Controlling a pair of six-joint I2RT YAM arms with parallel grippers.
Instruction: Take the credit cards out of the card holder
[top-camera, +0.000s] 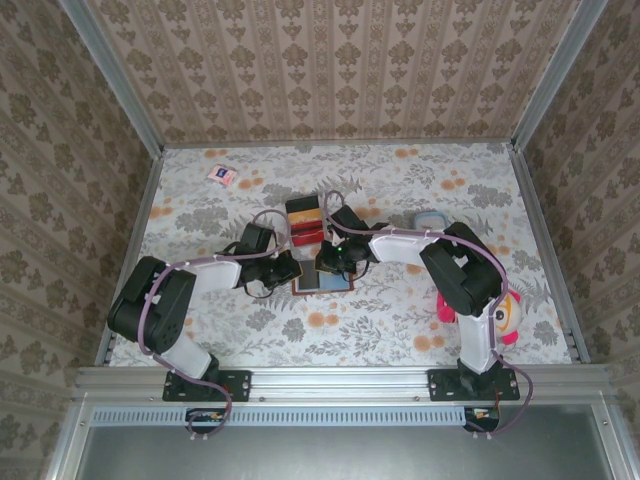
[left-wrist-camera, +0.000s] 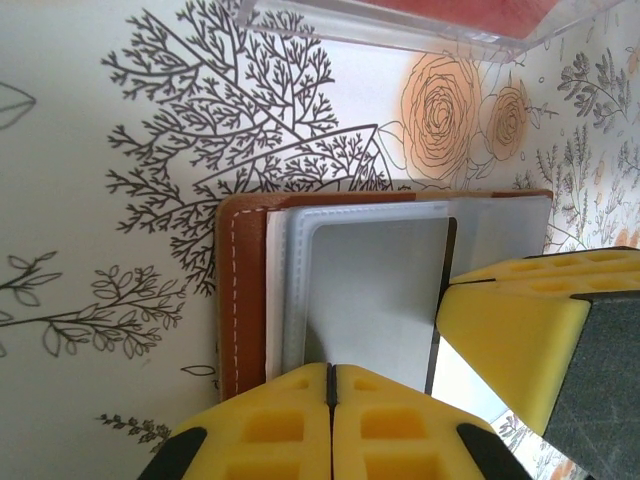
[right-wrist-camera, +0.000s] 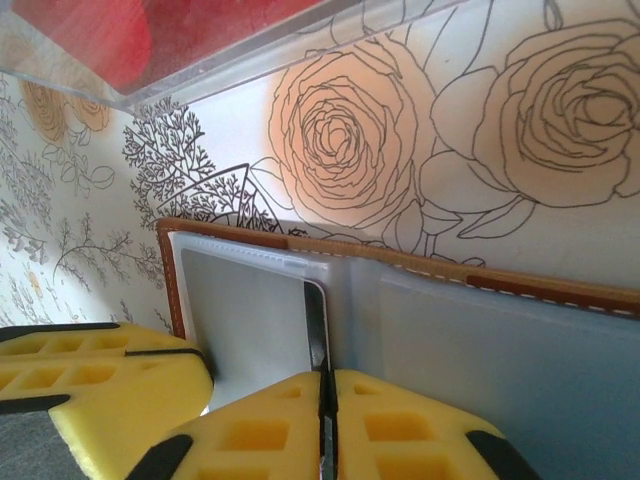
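I'm looking at the flat, flower-printed table (top-camera: 400, 320). At its centre lies the small brown leather-look card holder (top-camera: 325, 285), open, its grey-blue inside facing up. The red-and-orange rectangular tray (top-camera: 304, 215) sits just beside it at 12 o'clock. The left gripper (left-wrist-camera: 330, 400) comes in from 9 o'clock, its yellow pads pressed together over the holder's edge. The right gripper (right-wrist-camera: 327, 410), reaching in from 1 o'clock, is closing on the thin dark-edged credit card (right-wrist-camera: 316, 320), which stands in its pocket.
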